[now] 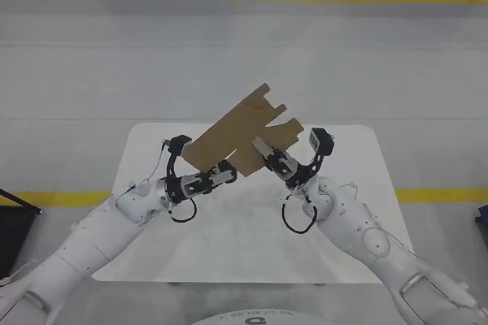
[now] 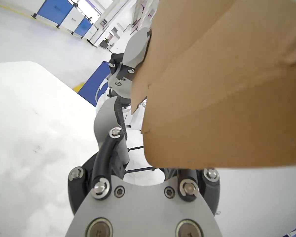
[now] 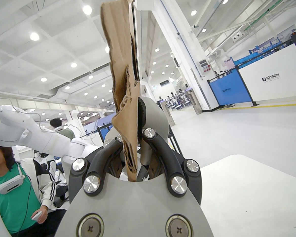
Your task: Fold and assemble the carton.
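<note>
A flat brown carton point(image 1: 240, 134) hangs tilted above the white table point(image 1: 228, 244), its flaps pointing up and away. My right gripper point(image 1: 264, 153) is shut on the carton's lower right edge; in the right wrist view the cardboard point(image 3: 120, 57) stands edge-on between its pads point(image 3: 135, 114). My left gripper point(image 1: 226, 171) sits at the carton's lower left edge and looks open. In the left wrist view one finger point(image 2: 107, 117) stands clear of the cardboard point(image 2: 224, 75), which hides the other finger. The right gripper's finger point(image 2: 135, 50) shows pressed against the sheet farther off.
Bare white tabletop point(image 2: 27, 124) lies under both arms, with its rounded corner point(image 3: 249, 186) near the right arm. Grey floor with a yellow line point(image 1: 447, 195) surrounds the table.
</note>
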`<action>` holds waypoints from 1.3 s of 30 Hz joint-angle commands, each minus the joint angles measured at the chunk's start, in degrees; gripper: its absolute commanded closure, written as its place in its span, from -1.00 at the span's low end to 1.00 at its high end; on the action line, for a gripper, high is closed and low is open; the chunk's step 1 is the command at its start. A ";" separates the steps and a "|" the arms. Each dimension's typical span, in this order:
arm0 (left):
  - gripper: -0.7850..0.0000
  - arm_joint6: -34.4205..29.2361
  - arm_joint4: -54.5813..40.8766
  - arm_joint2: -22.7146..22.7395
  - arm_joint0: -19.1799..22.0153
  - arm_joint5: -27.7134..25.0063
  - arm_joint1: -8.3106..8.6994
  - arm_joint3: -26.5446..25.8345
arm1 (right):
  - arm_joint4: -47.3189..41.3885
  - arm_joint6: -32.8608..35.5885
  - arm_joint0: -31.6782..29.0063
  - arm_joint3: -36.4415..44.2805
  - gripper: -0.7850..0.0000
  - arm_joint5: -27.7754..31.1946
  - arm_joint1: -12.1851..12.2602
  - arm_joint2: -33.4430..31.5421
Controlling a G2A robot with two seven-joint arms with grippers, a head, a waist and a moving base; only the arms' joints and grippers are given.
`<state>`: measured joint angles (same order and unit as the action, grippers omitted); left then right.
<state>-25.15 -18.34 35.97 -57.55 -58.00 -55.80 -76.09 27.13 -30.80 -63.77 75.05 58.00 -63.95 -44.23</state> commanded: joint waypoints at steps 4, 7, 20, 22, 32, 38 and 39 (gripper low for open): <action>0.32 1.45 5.41 2.66 -1.76 0.00 -1.69 -0.09 | -2.75 1.86 1.14 -0.27 1.00 0.00 0.13 1.65; 0.29 2.62 7.23 3.66 -2.60 0.00 -2.67 -0.13 | -4.04 2.50 1.62 -0.78 1.00 0.00 0.22 2.18; 0.29 6.37 13.15 7.56 -5.29 0.00 -5.35 -0.26 | -5.68 3.55 1.06 -0.50 1.00 0.00 1.04 2.64; 0.24 6.09 13.19 7.98 -5.34 0.00 -5.59 -0.23 | -6.39 4.16 1.20 -0.60 1.00 0.00 1.11 2.91; 1.00 2.87 12.22 9.38 -5.56 0.00 -6.64 0.30 | -8.39 6.03 0.99 0.35 1.00 0.00 1.59 2.99; 1.00 1.07 11.53 10.40 -5.94 0.00 -7.20 0.43 | -8.92 7.14 0.42 0.85 1.00 0.00 1.75 3.24; 1.00 0.87 11.58 10.67 -6.05 0.00 -7.27 0.47 | -9.02 7.24 0.34 0.92 1.00 0.00 1.76 3.29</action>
<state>-24.12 -6.78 46.39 -63.49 -58.00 -63.00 -75.65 18.18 -23.66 -63.36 75.91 58.00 -62.19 -40.99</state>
